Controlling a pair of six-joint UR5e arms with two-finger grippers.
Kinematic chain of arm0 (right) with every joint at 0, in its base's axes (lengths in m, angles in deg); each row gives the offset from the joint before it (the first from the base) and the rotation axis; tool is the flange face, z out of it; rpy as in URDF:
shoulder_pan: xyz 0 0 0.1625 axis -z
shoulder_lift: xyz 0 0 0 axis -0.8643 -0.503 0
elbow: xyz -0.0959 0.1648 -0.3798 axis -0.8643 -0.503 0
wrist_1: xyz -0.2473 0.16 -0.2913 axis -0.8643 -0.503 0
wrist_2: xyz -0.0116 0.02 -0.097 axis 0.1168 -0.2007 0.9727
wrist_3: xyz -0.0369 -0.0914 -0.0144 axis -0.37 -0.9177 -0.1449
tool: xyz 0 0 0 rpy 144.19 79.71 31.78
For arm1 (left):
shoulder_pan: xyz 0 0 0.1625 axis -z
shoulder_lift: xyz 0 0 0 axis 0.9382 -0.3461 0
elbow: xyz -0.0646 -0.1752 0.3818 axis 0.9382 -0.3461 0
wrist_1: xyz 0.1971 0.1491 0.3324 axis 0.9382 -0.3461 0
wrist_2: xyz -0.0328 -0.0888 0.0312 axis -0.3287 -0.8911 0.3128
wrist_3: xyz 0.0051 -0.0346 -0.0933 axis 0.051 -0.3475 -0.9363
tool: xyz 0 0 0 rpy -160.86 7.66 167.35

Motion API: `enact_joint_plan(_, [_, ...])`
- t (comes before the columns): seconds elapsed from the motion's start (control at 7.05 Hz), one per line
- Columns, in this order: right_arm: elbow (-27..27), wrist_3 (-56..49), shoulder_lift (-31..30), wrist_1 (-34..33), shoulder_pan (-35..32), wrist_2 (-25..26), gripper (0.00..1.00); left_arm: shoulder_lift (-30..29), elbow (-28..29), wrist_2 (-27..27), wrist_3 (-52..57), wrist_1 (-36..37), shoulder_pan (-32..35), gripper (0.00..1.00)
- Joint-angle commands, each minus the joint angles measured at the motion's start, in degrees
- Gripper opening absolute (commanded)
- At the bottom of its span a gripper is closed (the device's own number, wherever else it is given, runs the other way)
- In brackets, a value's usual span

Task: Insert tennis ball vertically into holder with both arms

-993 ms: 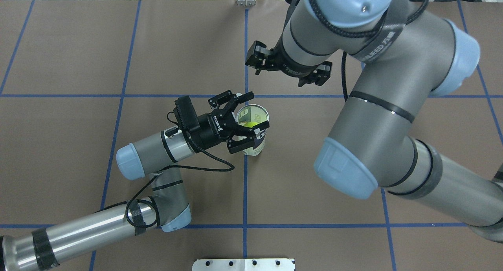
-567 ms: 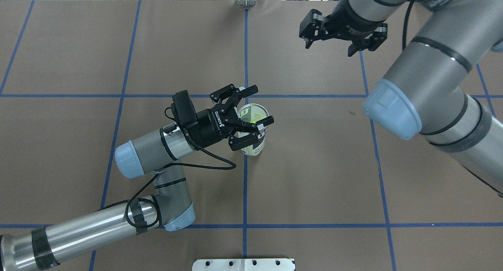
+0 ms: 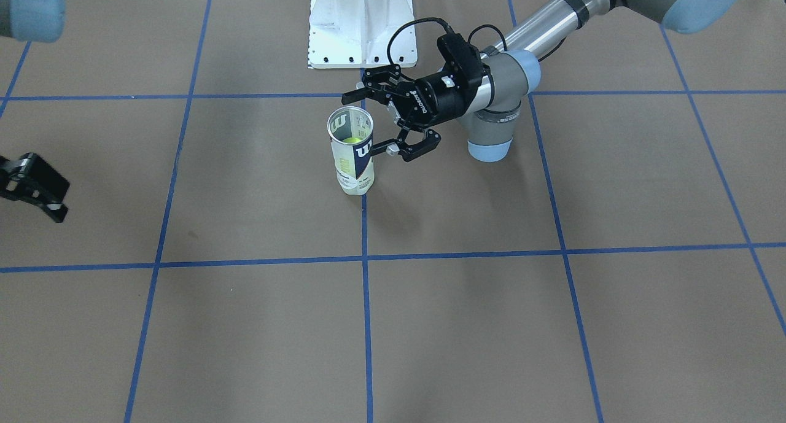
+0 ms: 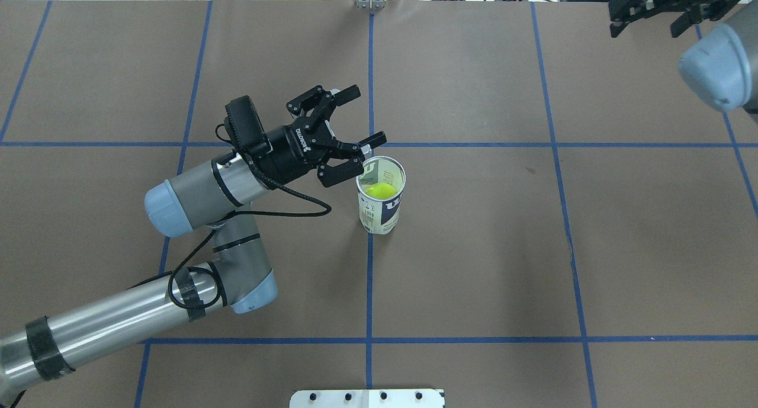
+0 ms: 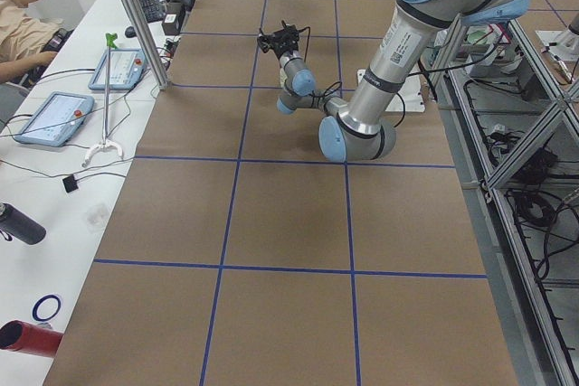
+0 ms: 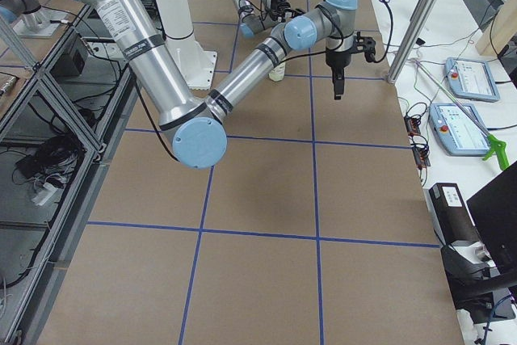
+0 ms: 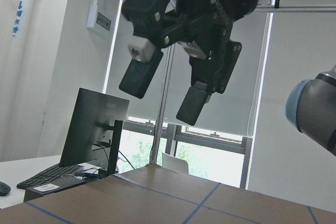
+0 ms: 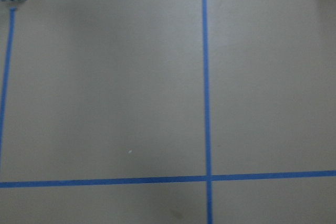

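Note:
The holder (image 4: 382, 209) stands upright on the brown table near its middle, a clear tube with a white and navy label, also seen from across the table (image 3: 355, 165). A yellow-green tennis ball (image 4: 380, 190) lies inside it, visible through the open top (image 3: 351, 140). My left gripper (image 4: 366, 115) is open and empty, just up and left of the holder's rim and apart from it. The left wrist view shows its fingers (image 7: 139, 77) spread with nothing between them. My right gripper (image 4: 648, 24) is open and empty at the table's far right corner, far from the holder.
A white pedestal base (image 3: 362, 24) sits at the robot's edge of the table. Blue tape lines (image 8: 206, 77) grid the brown paper. A side desk with tablets (image 5: 54, 117) and a seated person (image 5: 20, 20) lies beyond the far edge, behind a metal post (image 5: 136, 20).
My left gripper, earlier spread around the holder's top, has drawn back up and left, clear of it. The right arm has swung away to the far right corner. The holder stayed put.

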Motion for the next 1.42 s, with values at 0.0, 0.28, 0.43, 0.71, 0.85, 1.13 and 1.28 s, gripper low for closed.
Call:
enact_joint_plan(0.0, [-6.51, -7.06, -7.63, 10.72, -6.32, -4.3, 1.0, 2.64, -0.06, -0.12, -0.02, 1.03, 4.2, 0.97])
enact_joint_plan(0.28, [-7.77, -7.15, -10.82, 14.81, -6.69, -4.4, 1.0, 7.72, -0.32, -0.11, -0.19, 3.05, 10.6, 0.97])
enact_joint_plan(0.43, [-7.77, -7.15, -11.17, 14.82, -6.69, -4.4, 1.0, 11.4, -0.49, -0.11, -0.2, 4.54, 13.94, 0.97])
enact_joint_plan(0.71, [-7.77, -7.41, -12.4, 14.91, -6.69, -4.05, 1.0, 19.14, -0.24, -5.6, 0.15, 9.02, 24.2, 0.96])
enact_joint_plan(0.85, [-8.2, -11.16, -13.62, 14.99, -8.08, -4.05, 1.0, 21.35, -0.23, -15.05, 0.42, 13.13, 32.96, 0.96])
enact_joint_plan(1.13, [-11.09, -22.57, -16.79, 15.08, -12.47, -4.22, 1.0, 21.55, -0.06, -33.68, 2.77, 25.59, 48.18, 0.98])
enact_joint_plan(1.28, [-11.37, -27.32, -19.59, 15.17, -14.49, -4.31, 1.0, 21.55, 0.12, -41.87, 11.23, 32.61, 53.73, 0.98])
